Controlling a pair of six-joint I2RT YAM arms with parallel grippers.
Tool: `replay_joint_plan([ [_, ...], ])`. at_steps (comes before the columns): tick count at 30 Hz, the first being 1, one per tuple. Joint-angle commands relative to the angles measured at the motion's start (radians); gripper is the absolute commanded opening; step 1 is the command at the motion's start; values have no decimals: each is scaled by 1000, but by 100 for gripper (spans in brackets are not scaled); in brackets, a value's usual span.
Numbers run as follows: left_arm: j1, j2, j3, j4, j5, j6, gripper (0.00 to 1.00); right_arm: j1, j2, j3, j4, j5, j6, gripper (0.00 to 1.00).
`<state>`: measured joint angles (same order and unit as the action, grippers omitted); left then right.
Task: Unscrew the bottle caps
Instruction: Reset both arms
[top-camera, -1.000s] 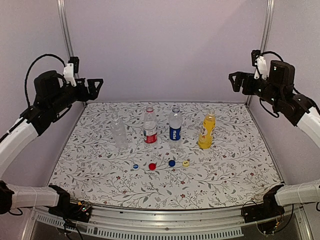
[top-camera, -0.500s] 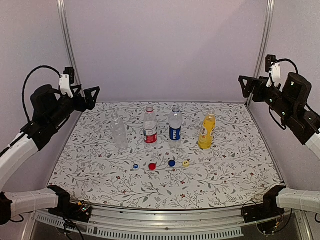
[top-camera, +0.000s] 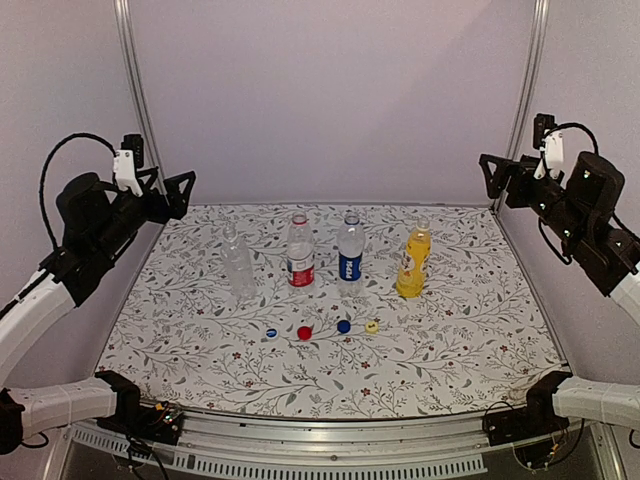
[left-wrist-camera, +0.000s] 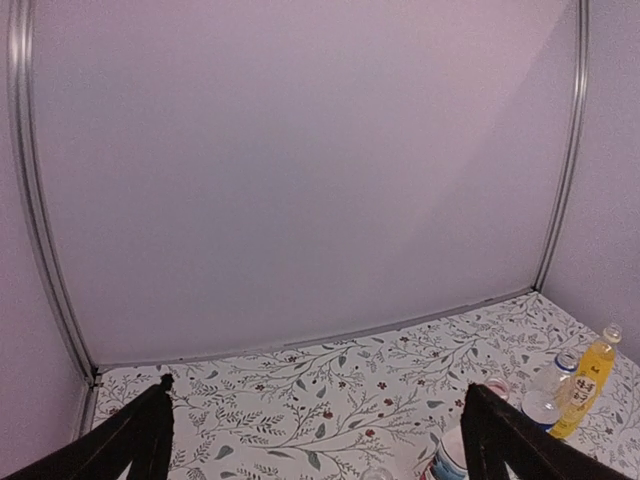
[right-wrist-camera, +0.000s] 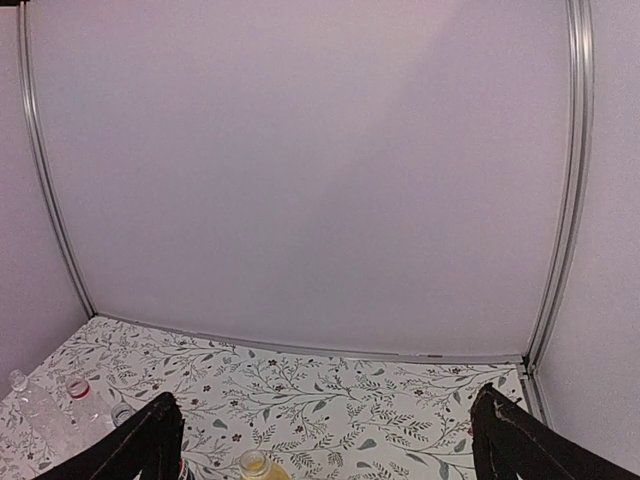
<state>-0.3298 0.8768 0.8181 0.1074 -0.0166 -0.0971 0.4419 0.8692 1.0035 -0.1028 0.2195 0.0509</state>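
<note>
Bottles (top-camera: 325, 255): four upright in a row at mid-table (top-camera: 450, 345), well apart from both my grippers.
Plain clear bottle (top-camera: 238, 266): far left, no label on it.
Red-white label bottle (top-camera: 300, 254): second along, print too small to read.
Blue label bottle (top-camera: 350, 252): third, white lettering I can't make out.
Yellow bottle (top-camera: 412, 264): far right, yellow liquid inside.
Caps: lying loose in front of the bottles, small blue cap (top-camera: 271, 332), red cap (top-camera: 305, 332), blue cap (top-camera: 344, 326), yellow cap (top-camera: 372, 326).
Left gripper (top-camera: 180, 192): up at the left edge, jaws spread wide, nothing between them.
Right gripper (top-camera: 490, 178): up at the right edge, jaws wide apart, empty.
</note>
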Motion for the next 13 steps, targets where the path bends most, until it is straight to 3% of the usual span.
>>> replay_joint_plan([
  [1,15,2,-5,12,-10,14,100,-1,3,-10,27,15,-5,99],
  [13,15,7,-2,3,-11,21,100,-2,19,-5,20,17,0,99],
])
